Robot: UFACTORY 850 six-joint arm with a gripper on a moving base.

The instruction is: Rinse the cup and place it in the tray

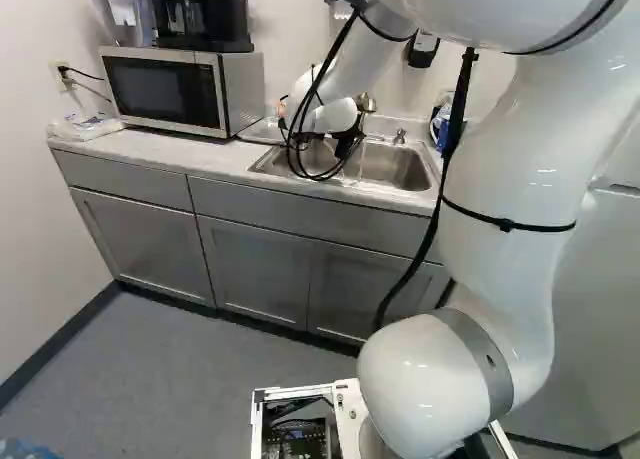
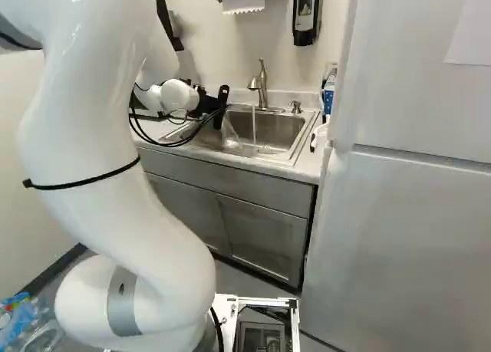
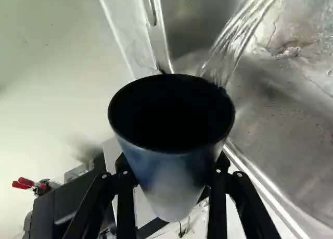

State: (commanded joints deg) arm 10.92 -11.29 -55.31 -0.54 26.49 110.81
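Currently, in the left base view, the white arm [image 1: 500, 169] reaches over the countertop [image 1: 215, 159] to the steel sink [image 1: 405, 169], its wrist above the sink's left part. A microwave [image 1: 165, 91] stands near the countertop's left end, set toward the back edge, with a black coffee maker [image 1: 205, 14] and a clear pitcher [image 1: 122, 4] on top of it. A plastic bag [image 1: 85, 127] lies at the left corner of the countertop, just beside the microwave.

In the right base view, the black gripper [image 2: 219, 106] hangs over the left side of the sink. The faucet [image 2: 261, 83] rises from the sink's back edge, and a stream of water [image 2: 254, 126] falls from it into the basin. A small pump [image 2: 295, 106] stands by the back right corner. A soap dispenser [image 2: 306, 14] and a paper towel dispenser [image 2: 244, 1] hang on the wall, and the refrigerator [image 2: 406, 229] stands past the countertop's right end.

In the wrist view, the gripper is clasping the cup [image 3: 171, 174] between its two fingers, one on each side. The cup is over the edge of the sink, its dark mouth uncovered. Running water meets the far part of its rim; whether any goes inside cannot be told.
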